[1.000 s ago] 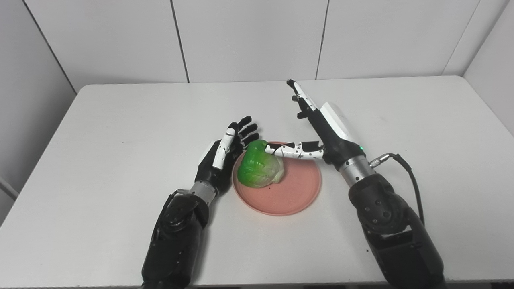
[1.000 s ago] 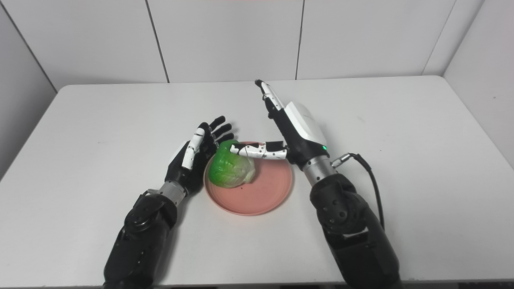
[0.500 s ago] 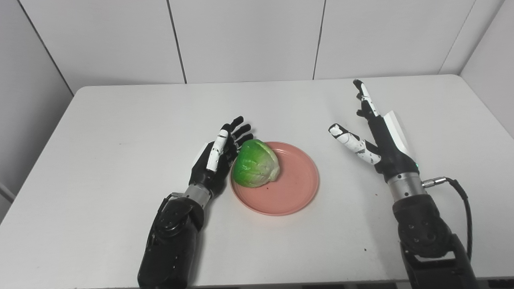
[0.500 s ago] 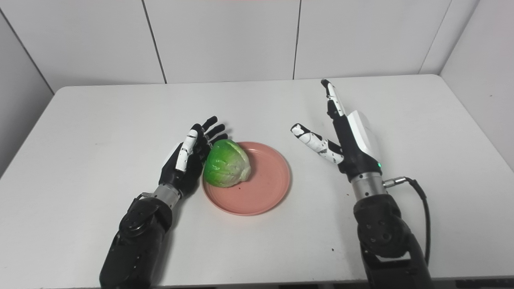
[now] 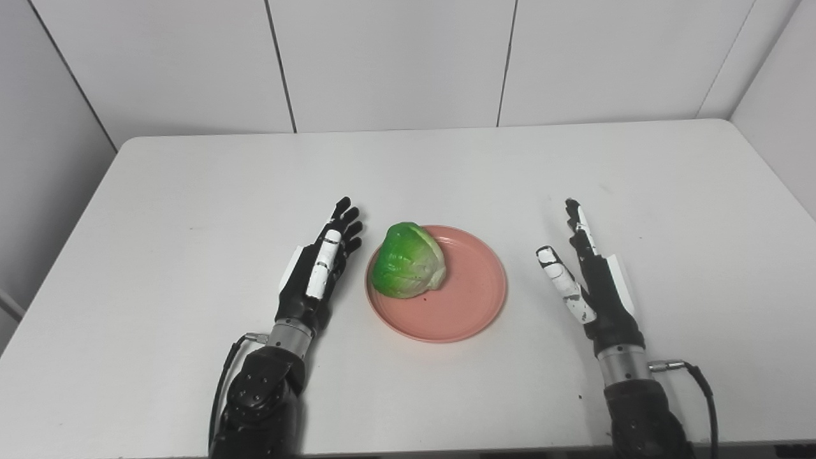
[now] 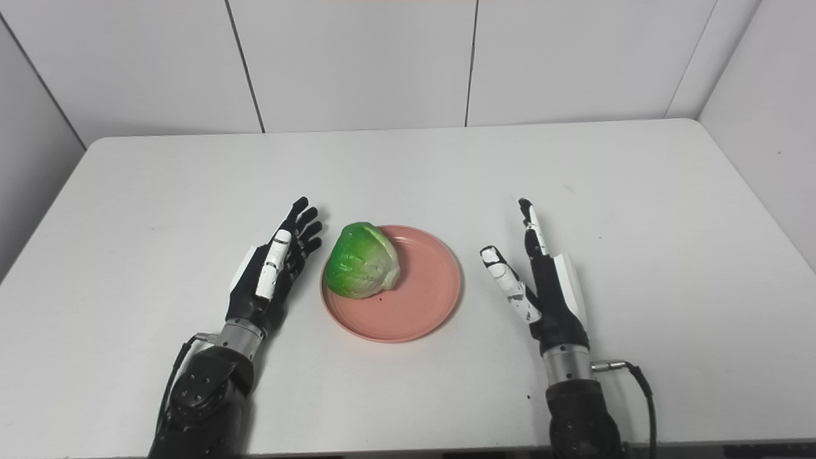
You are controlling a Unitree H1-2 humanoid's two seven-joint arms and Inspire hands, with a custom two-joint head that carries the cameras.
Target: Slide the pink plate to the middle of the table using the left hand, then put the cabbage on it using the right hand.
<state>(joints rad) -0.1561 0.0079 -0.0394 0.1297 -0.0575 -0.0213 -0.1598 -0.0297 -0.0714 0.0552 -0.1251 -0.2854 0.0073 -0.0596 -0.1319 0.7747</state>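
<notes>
A green cabbage [image 5: 408,268] rests on the left part of the pink plate [image 5: 468,299], which lies near the middle of the white table [image 5: 191,191]. My left hand [image 5: 319,271] stands open on edge just left of the plate, a small gap away from it and the cabbage. My right hand [image 5: 590,284] is open to the right of the plate, fingers pointing away from me, thumb spread toward the plate, holding nothing.
White wall panels [image 5: 395,64] rise behind the table's far edge. A grey wall [image 5: 38,159] stands at the left. A black cable [image 5: 698,376] hangs from my right wrist near the front edge.
My right hand has let go of the cabbage and drawn back to the right and toward me. My left hand has pulled back from the cabbage toward the front left.
</notes>
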